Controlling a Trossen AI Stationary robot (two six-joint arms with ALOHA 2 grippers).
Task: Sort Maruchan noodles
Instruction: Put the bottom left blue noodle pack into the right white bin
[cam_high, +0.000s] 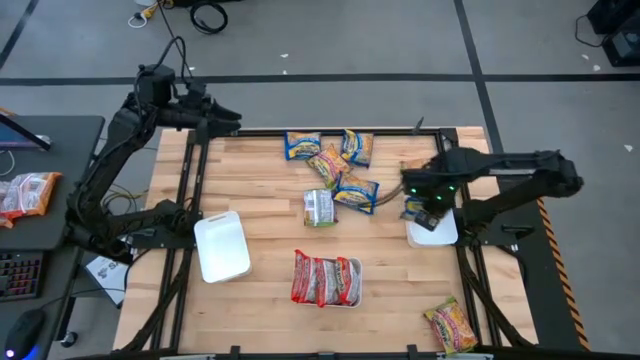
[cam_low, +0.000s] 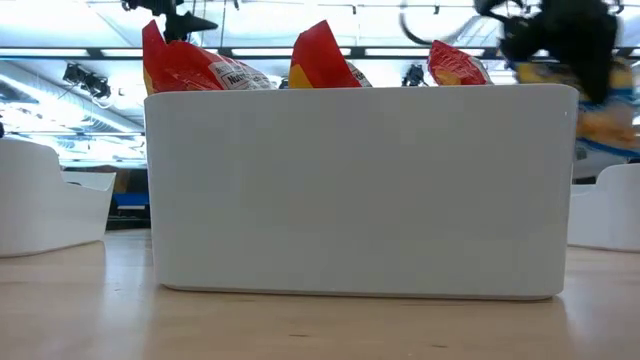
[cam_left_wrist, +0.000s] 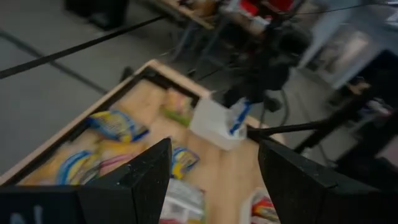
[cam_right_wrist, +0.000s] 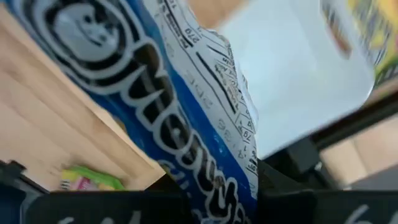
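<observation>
Over the right-hand white tray (cam_high: 440, 236), the right gripper (cam_high: 425, 205) is clamped on a blue-and-yellow Maruchan packet (cam_right_wrist: 186, 124). Loose packets (cam_high: 340, 170) lie mid-table. Red packets (cam_high: 325, 278) fill the front tray (cam_low: 360, 190). The left tray (cam_high: 222, 246) holds nothing. The left gripper (cam_left_wrist: 211, 186), fingers apart, hangs over the table's back-left corner.
</observation>
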